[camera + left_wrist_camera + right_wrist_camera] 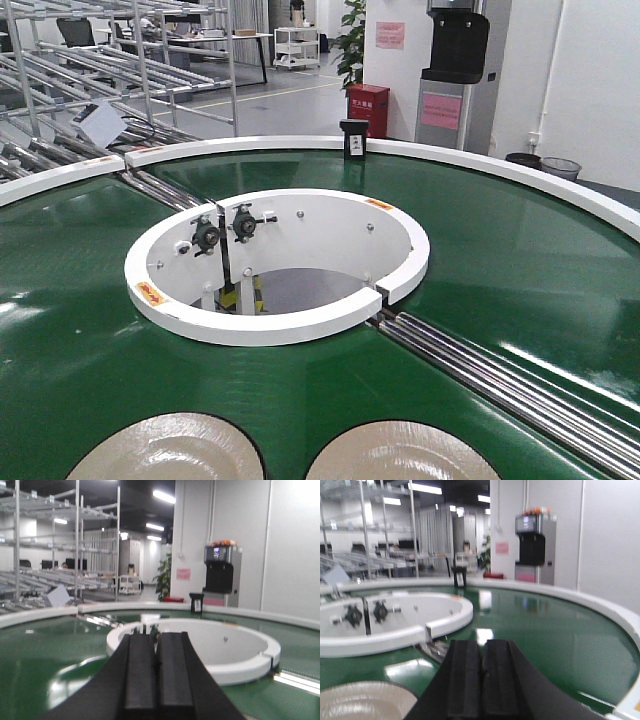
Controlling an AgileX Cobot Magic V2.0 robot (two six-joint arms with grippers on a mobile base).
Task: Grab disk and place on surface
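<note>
The reach is in hand — nothing is gripped. The left gripper (156, 641) and right gripper (481, 647) are seen closed, empty. Two disks (400, 455) lie at the green belt's (500, 270) near edge; jaws must be opened and lowered over one.

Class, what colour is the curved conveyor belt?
The conveyor belt is green, clearest in the exterior front view.

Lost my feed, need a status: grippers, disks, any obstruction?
Left gripper shut, empty; right gripper shut, empty. Left disk and right disk on green belt, untouched. Nothing seen blocking them.
</note>
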